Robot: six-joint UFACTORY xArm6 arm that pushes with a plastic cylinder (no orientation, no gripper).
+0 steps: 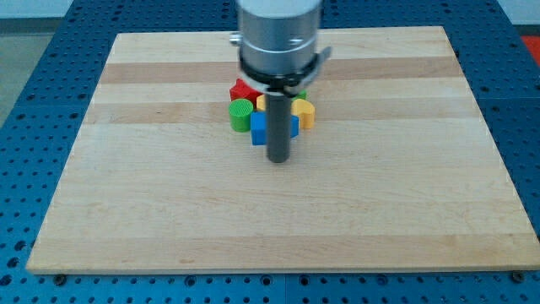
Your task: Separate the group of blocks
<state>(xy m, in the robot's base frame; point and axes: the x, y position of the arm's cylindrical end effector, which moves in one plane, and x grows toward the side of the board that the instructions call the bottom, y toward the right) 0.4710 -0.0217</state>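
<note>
A tight group of blocks sits on the wooden board [169, 211], a little above its middle. A red block [243, 90] is at the group's upper left, a green cylinder [241, 113] at its left, a blue block [260, 127] at its bottom, and a yellow block [305, 113] at its right. They touch one another. The dark rod comes down over the group and hides its centre. My tip [278, 160] rests on the board just below the blue block, toward the view's bottom.
The arm's grey cylindrical body [279, 38] hangs over the top of the board and hides what lies behind the group. A blue perforated table [34, 101] surrounds the board on all sides.
</note>
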